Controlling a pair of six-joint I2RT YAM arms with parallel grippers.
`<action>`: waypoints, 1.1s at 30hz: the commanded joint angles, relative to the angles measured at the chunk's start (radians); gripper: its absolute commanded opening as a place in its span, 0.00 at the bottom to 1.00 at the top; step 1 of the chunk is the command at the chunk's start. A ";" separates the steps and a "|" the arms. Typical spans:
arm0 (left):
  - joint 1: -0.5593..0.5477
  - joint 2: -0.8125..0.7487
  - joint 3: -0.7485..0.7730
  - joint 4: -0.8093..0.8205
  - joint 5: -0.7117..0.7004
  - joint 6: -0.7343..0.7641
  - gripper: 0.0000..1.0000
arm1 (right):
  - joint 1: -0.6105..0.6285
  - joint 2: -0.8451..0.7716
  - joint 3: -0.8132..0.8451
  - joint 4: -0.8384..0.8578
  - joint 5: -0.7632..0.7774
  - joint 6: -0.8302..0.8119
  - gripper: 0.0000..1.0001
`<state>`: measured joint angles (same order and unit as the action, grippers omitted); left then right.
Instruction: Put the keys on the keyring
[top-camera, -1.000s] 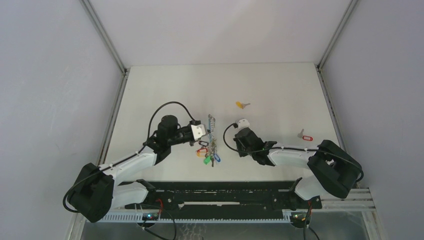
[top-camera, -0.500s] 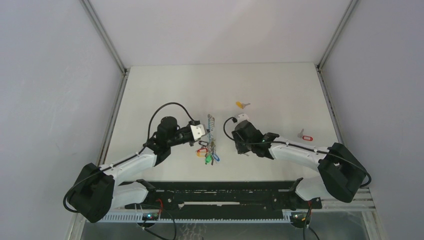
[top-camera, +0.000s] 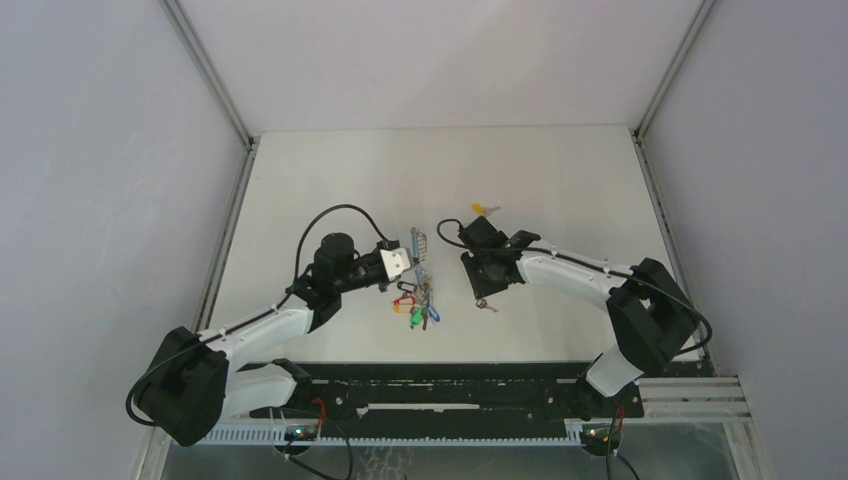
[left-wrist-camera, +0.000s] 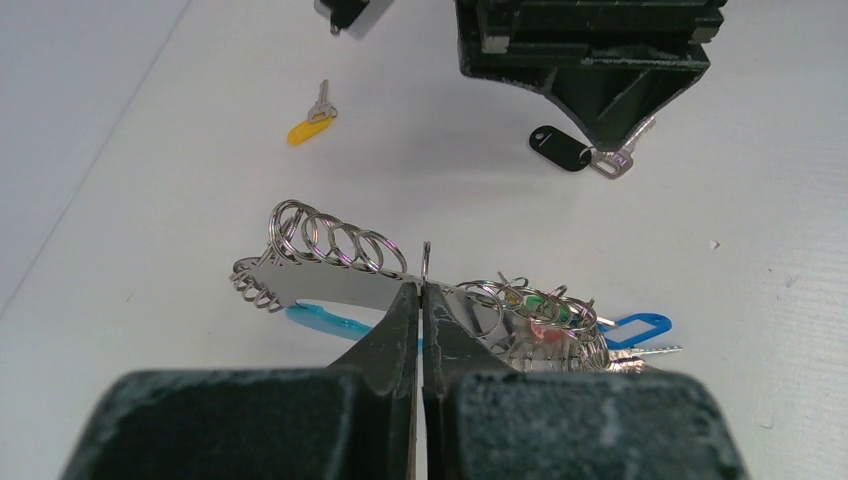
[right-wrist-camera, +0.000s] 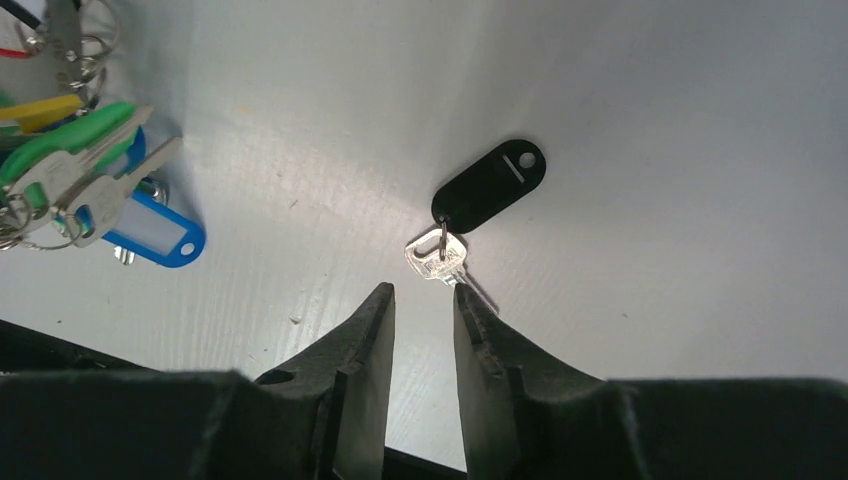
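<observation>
**Inspector:** Left hand (left-wrist-camera: 421, 298), condition?

**Assistant:** Fingers pressed together, pinching a thin wire ring of the keyring (left-wrist-camera: 330, 243). That ring stands upright just past the tips. The linked-ring chain runs off to the left of the pinch. The bunch of coloured tags hangs to the right above the white surface (top-camera: 330, 180).

**Inspector:** Position of the keyring overall?

**Assistant:** In the top view it lies between the two arms, chain end away from the bases and tags toward them. The left hand (top-camera: 414, 264) meets it from the left side, about midway along.

**Inspector:** Right hand (right-wrist-camera: 423, 300)?

**Assistant:** Fingers spread a little, nothing between them. It points down at the surface. The black-tagged key (right-wrist-camera: 490, 186) lies flat just beyond the tips, its silver head nearest the gap, its tag angled away to the upper right. I cannot tell whether the tips touch the surface.

**Inspector:** Other keys?

**Assistant:** One yellow-tagged key (top-camera: 483, 209) lies on the surface farther from the bases, just beside the right arm, well apart from the keyring. The black-tagged key (top-camera: 486, 303) lies to the right of the tag bunch, near it but not touching.
</observation>
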<state>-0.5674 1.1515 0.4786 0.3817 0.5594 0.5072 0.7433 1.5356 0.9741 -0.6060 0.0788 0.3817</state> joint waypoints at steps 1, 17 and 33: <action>-0.005 -0.030 -0.009 0.080 0.007 -0.010 0.00 | -0.016 0.062 0.090 -0.108 -0.061 -0.004 0.28; -0.005 -0.026 -0.005 0.071 0.006 -0.006 0.00 | -0.058 0.217 0.209 -0.189 -0.110 -0.052 0.23; -0.005 -0.026 0.000 0.061 0.005 -0.004 0.00 | -0.071 0.274 0.236 -0.197 -0.122 -0.062 0.18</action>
<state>-0.5674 1.1515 0.4786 0.3813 0.5594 0.5072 0.6800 1.8053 1.1690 -0.8001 -0.0391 0.3351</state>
